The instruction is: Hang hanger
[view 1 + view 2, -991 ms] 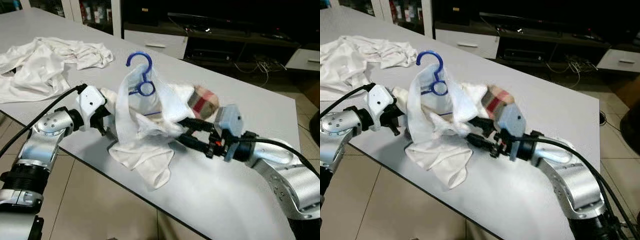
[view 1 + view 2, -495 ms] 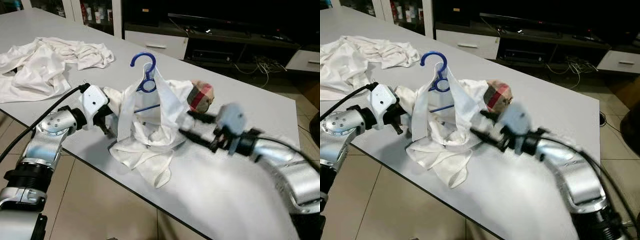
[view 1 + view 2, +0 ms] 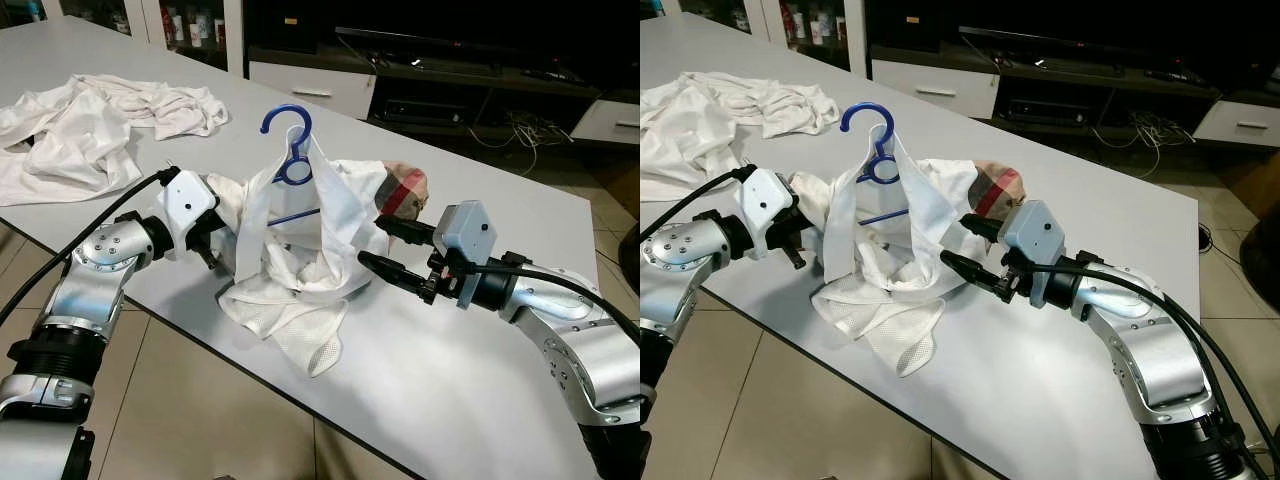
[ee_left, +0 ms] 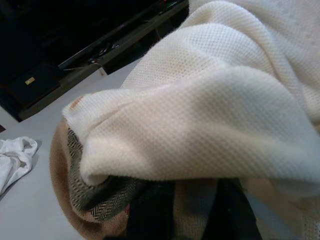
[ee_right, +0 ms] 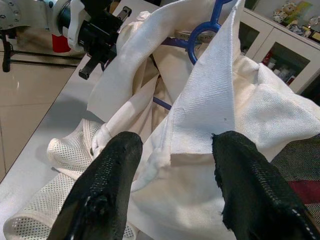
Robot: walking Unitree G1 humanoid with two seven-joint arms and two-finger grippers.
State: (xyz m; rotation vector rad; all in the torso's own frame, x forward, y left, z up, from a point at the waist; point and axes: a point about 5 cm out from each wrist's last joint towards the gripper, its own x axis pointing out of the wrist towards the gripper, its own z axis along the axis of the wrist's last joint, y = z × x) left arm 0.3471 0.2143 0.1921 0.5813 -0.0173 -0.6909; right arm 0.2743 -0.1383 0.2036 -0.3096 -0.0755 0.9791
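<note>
Right hand: the right hand point(image 3: 381, 246) is hovering just beside the heap of cloth with its two black fingers point(image 5: 107, 192) spread wide apart and gripping nothing.
Left hand: the left hand point(image 3: 790, 245) is pressing into the other side of the heap; cloth is hiding its fingertips, so I cannot tell how far they are parted.
Hanger: the blue plastic hanger point(image 3: 289, 148) is standing upright between the two hands, hook uppermost, its lower bar wrapped inside the cloth.
Garment: the white mesh-knit garment point(image 3: 300, 262) is draping over the hanger and trailing down towards the near edge of the surface.
Checked cloth: a tan, red and dark checked fabric bundle point(image 3: 404, 190) is lying against the far side of the garment, just beyond the right hand.
Tabletop: the pale grey tabletop point(image 3: 470, 380) is carrying everything; a second pile of crumpled white laundry point(image 3: 90, 120) is lying well apart at its far left.
Room: beige floor tiles point(image 3: 180, 400) are showing below the tabletop edge, and a low dark media unit point(image 3: 450, 70) with cables is running along the back.
Change: the right hand is now clear of the garment, having let go and drawn back from the folds it was buried in a second ago; the hanger is standing straighter, and the left hand is keeping its place.
</note>
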